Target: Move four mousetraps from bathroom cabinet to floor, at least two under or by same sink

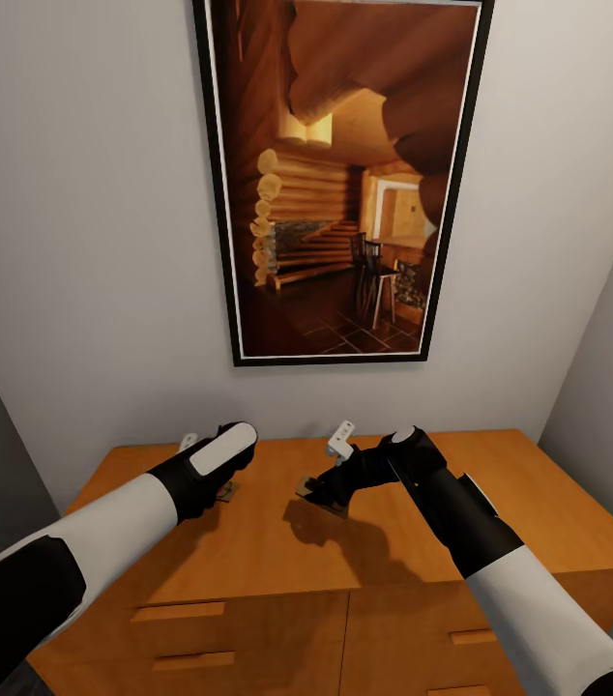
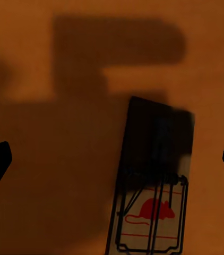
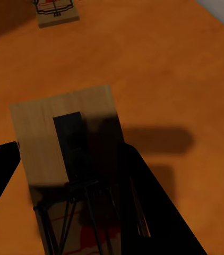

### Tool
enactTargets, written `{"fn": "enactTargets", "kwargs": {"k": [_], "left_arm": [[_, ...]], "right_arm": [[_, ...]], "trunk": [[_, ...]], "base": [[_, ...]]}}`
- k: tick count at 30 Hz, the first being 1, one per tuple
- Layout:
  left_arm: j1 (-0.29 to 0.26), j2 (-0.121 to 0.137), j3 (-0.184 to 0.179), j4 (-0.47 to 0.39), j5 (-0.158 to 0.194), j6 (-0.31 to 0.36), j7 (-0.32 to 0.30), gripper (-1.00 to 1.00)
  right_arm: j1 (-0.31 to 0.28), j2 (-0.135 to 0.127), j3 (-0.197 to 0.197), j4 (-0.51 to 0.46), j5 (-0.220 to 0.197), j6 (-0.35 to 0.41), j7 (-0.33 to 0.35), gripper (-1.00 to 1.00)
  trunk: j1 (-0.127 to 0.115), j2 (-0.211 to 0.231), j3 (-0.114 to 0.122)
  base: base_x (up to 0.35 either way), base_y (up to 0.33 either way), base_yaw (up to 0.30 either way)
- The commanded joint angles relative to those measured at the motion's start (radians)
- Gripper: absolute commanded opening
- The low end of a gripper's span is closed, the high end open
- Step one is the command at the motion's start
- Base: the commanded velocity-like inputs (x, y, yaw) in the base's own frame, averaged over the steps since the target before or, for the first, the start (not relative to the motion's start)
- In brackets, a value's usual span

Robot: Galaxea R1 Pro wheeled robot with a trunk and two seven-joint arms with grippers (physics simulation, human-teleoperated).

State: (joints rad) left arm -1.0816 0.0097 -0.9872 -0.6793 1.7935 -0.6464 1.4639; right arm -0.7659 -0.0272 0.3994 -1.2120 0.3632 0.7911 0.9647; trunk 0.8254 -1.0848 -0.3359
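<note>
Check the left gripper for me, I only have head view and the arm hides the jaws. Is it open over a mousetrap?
Observer: Yes. The left wrist view shows the left gripper open wide. A mousetrap lies flat on the cabinet top between its fingers, untouched.
Operator: Right side?
Observer: The right gripper has its fingers either side of a second mousetrap. One finger overlaps its edge, but I cannot tell if it is clamped.
Operator: Which way up is the left one?
Observer: Wire side up, with a red mouse print showing.
</note>
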Motion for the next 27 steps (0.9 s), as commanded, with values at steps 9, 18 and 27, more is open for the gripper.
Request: {"fn": "enactTargets", "kwargs": {"k": [9,18,27], "left_arm": [[0.001,0.001,-0.007,0.001,0.006,-0.004,0.001,1.00],[0.012,-0.038,-0.007,0.004,0.006,-0.004,-0.013,1.00],[0.026,-0.041,-0.007,0.002,0.006,-0.004,-0.019,1.00]], "right_arm": [[-0.001,0.000,0.001,-0.001,0.010,0.002,0.008,-1.00],[-0.001,0.000,0.001,-0.001,0.010,0.002,0.008,-1.00],[-0.001,-0.001,0.001,-0.001,0.010,0.002,0.008,-1.00]], "trunk": [[0.000,-0.001,-0.001],[0.000,-0.001,-0.001],[0.000,-0.001,-0.001]], "base": [[0.000,0.000,0.000],[0.000,0.000,0.000],[0.000,0.000,0.000]]}}
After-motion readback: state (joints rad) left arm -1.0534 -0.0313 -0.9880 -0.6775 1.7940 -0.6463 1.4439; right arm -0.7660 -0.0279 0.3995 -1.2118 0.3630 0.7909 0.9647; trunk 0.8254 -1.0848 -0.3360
